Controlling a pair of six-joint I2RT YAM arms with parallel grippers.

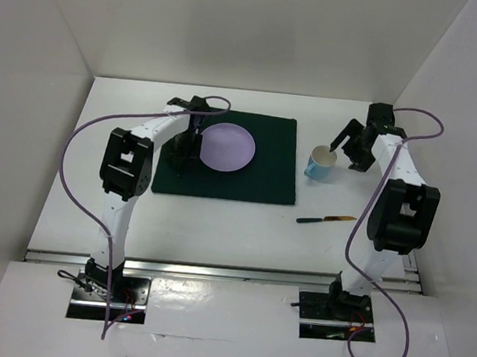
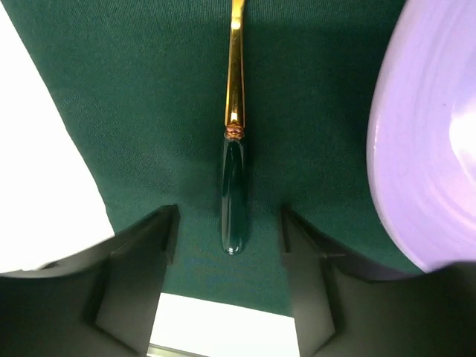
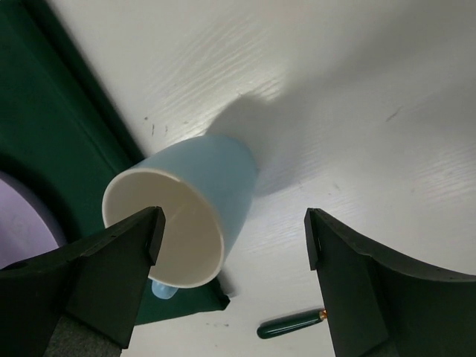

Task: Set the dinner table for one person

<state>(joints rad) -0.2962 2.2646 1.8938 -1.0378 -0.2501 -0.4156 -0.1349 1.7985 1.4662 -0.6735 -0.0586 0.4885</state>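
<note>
The white dinner table carries a dark green mat with a lilac plate on it. My left gripper hangs over the mat left of the plate. In the left wrist view it is open, its fingers either side of a utensil with a green handle and gold shaft lying flat on the mat beside the plate. My right gripper is open just above a light blue cup. The cup stands under the gripper, nearer its left finger.
A second green-handled gold utensil lies on the bare table right of the mat's near corner; its handle shows in the right wrist view. Silver rails run along the near edge. White walls enclose the table on three sides.
</note>
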